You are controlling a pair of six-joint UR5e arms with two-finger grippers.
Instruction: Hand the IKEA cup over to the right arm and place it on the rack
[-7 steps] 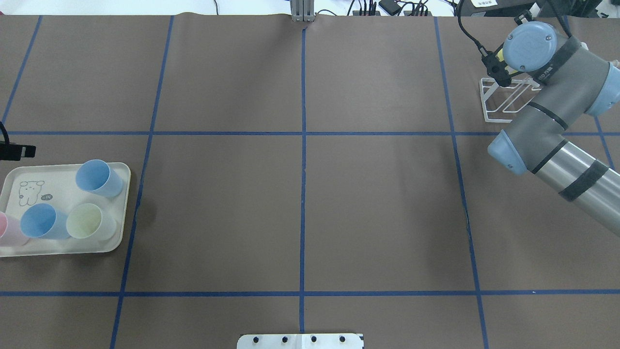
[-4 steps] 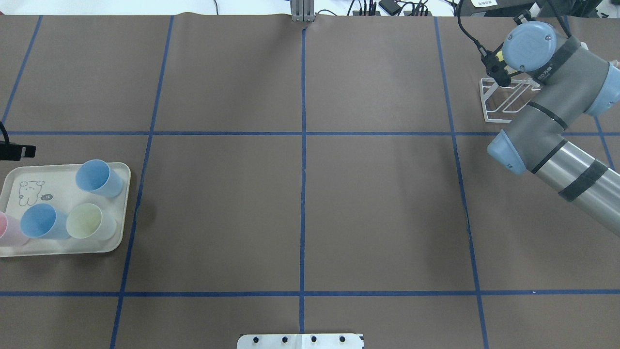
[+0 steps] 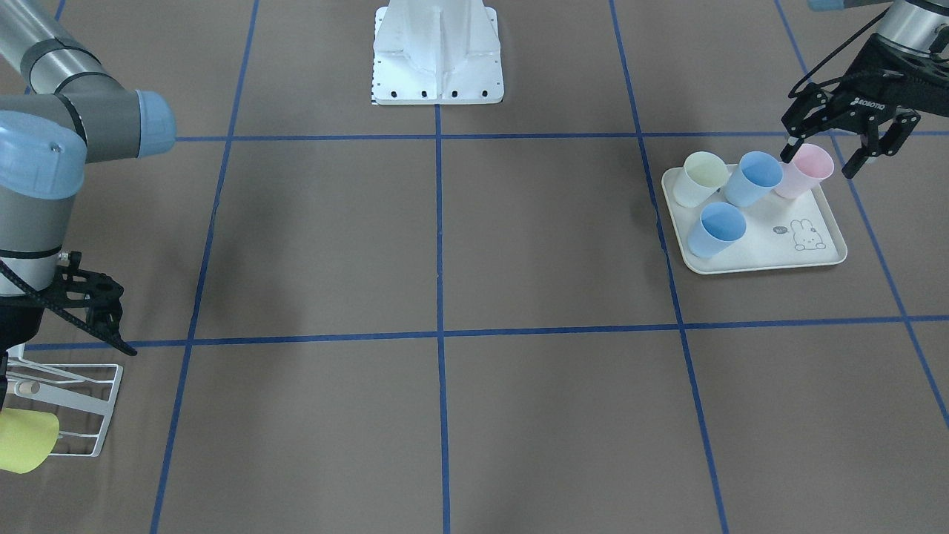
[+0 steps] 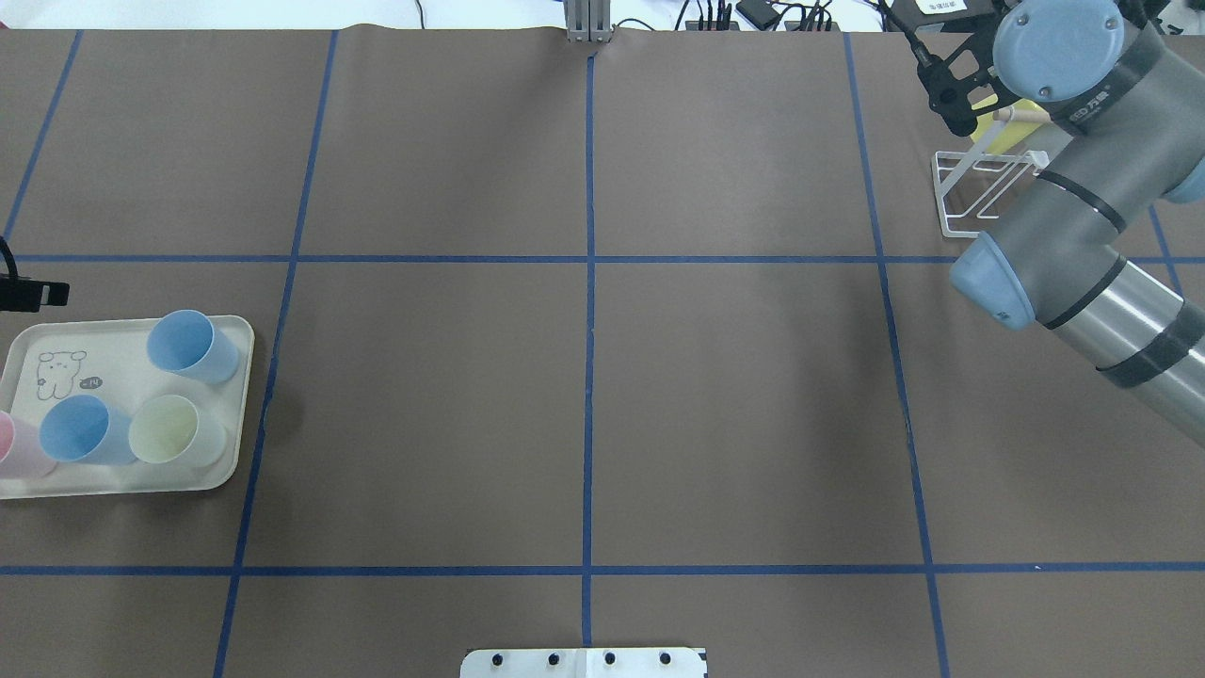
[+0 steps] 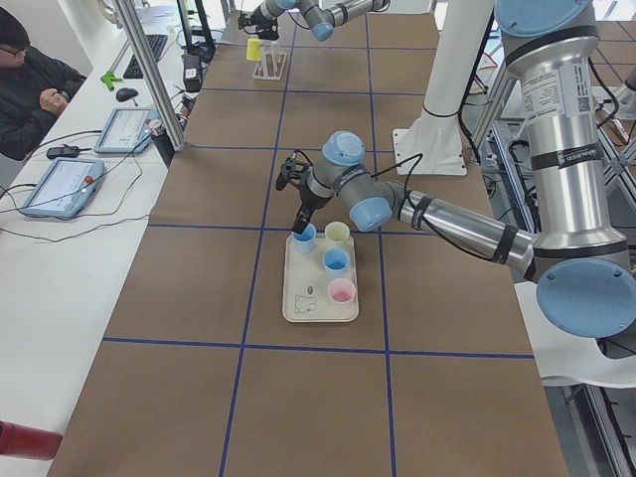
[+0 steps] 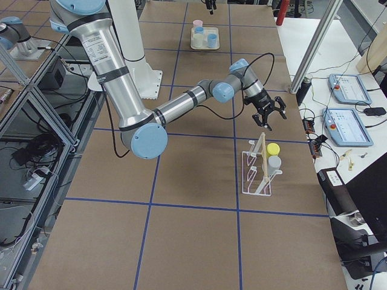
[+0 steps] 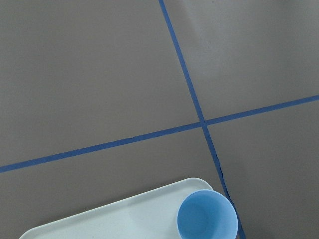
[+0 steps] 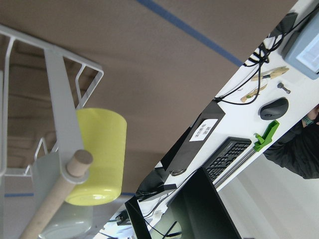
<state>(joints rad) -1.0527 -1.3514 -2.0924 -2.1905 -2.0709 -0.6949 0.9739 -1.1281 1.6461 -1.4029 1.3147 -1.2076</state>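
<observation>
Now that the yellow plastic cup [image 6: 273,148] hangs on the white wire rack [image 6: 249,175], the right black two-finger gripper [image 6: 266,115], splayed and empty near it, should lift clear of the pale wooden rod [image 6: 262,154], while the left gripper [image 3: 827,148] hovers splayed above the cream tray [image 3: 764,248].

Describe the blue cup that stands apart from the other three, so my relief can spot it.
Find the cream tray with the rabbit drawing on the robot's left. Three cups line its edge nearest the robot; the lone blue cup stands apart, beside the rabbit. The other blue cup sits mid-row between a pink cup and a pale yellow cup.
</observation>
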